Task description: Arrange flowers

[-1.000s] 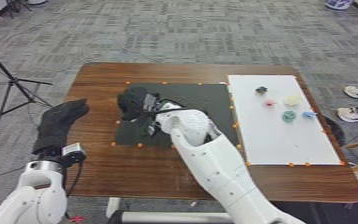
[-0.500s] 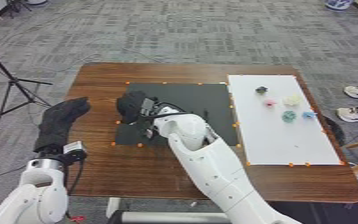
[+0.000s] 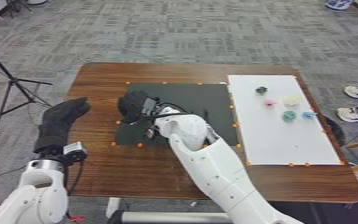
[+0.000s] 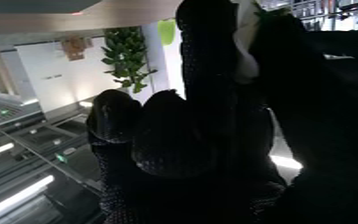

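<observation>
My right hand (image 3: 133,106) is over the left part of the black board (image 3: 186,92) in the head view. In the right wrist view my right hand (image 4: 171,137) has its fingers curled, with a slim pale thing (image 4: 246,55) pinched in it; a bit of green shows near its end. Loose flowers lie on the white board: a dark one (image 3: 262,90), a pink one (image 3: 270,102), a cream one (image 3: 291,100), a green one (image 3: 288,116) and a blue one (image 3: 309,114). Off the table's left edge, my left hand (image 3: 62,116) is open, apart from the flowers.
The white board (image 3: 291,145) covers the right side of the brown table (image 3: 158,172), with small orange markers along both boards' edges. A black tripod (image 3: 14,79) stands on the floor at the left.
My right hand has turned a little over the black board, and its wrist and forearm have shifted slightly. My left hand has barely moved. The flowers on the white board lie as before.
</observation>
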